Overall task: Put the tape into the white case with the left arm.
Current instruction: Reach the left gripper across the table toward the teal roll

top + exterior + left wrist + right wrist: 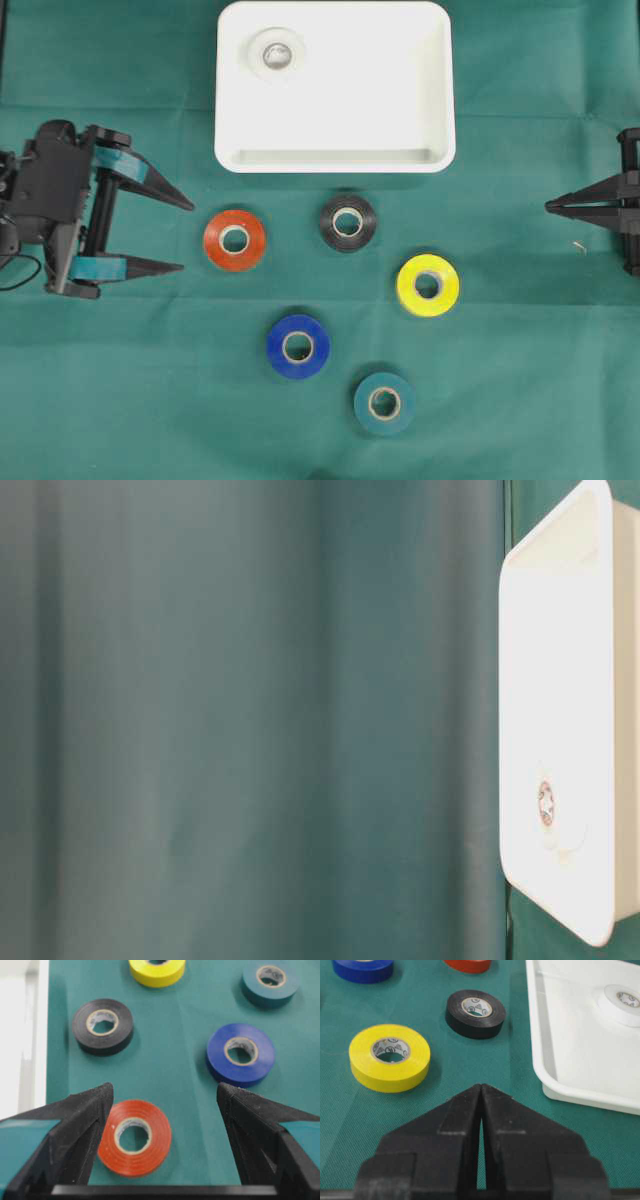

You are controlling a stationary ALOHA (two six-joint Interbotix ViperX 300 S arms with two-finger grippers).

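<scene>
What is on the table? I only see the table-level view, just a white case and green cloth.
Observer: Outside the white case, five rolls lie on the cloth: red tape, black tape, yellow tape, blue tape and teal tape.
Operator: Is anything grabbing one?
Observer: No. The left end effector is open, facing the red tape, not touching it.
Operator: And the other one?
Observer: The right end effector is shut, holding nothing.
</scene>
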